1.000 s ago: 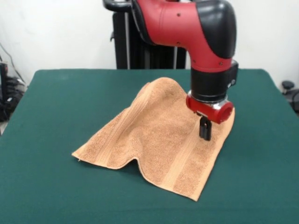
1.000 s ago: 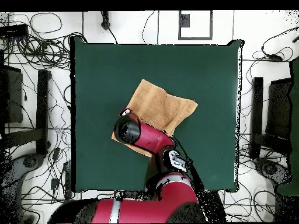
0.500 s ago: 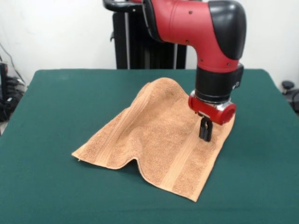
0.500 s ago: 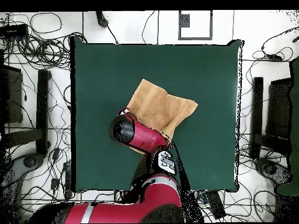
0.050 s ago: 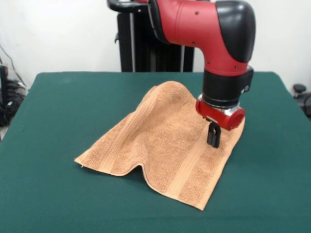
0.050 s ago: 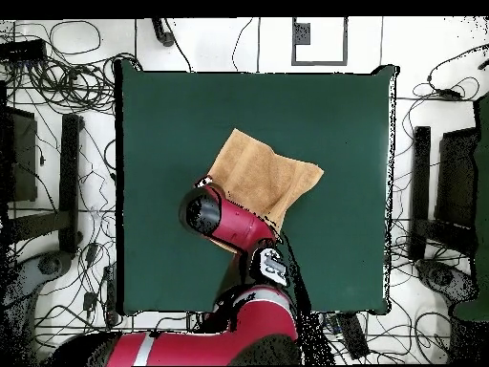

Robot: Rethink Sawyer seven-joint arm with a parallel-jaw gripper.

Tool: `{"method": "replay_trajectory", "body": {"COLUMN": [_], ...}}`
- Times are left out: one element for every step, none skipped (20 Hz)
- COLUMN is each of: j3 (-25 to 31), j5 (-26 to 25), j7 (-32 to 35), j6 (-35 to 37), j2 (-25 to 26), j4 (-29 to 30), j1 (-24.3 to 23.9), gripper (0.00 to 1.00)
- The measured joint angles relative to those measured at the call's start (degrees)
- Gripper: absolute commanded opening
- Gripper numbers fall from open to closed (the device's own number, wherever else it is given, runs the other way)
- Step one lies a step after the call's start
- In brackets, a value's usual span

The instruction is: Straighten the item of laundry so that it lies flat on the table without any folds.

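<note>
No readable text, label, brand, number or sign shows in either view.

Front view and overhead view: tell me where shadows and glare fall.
Front view: even lighting, a soft shadow under the towel's raised near edge on the table, a dull sheen on the arm's red shell; the claw reads dark against the towel. Overhead view: the arm hides the claw and part of the towel; no glare on the table.
</note>
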Motion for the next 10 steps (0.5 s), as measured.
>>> {"method": "replay_trajectory", "body": {"j3": [0.1, 0.5, 0.7, 1.1, 1.4, 1.5, 1.6, 1.6, 1.6, 1.6], "j5": [0.2, 0.6, 1.0, 1.5, 2.1, 2.4, 2.8, 3.4, 4.1, 4.7], "j7": [0.0, 0.0, 0.0, 0.1, 0.1, 0.1, 0.1, 0.2, 0.3, 0.4], "j6": [0.0, 0.0, 0.0, 0.0, 0.0, -0.1, -0.1, -0.1, -0.1, -0.1], "j2": [-0.1, -0.3, -0.4, -0.7, -0.9, -1.0, -1.2, -1.4, -1.6, -1.9], "j4": [0.1, 0.5, 0.8, 1.2, 1.6, 1.8, 2.0, 2.4, 2.7, 3.0], "j1": [-0.1, -0.5, -0.8, -1.2, -1.5, -1.5, -1.6, -1.5, -1.4, -1.2], "gripper": [0.00, 0.00, 0.00, 0.00, 0.00, 0.00, 0.00, 0.00, 0.00, 0.00]}}
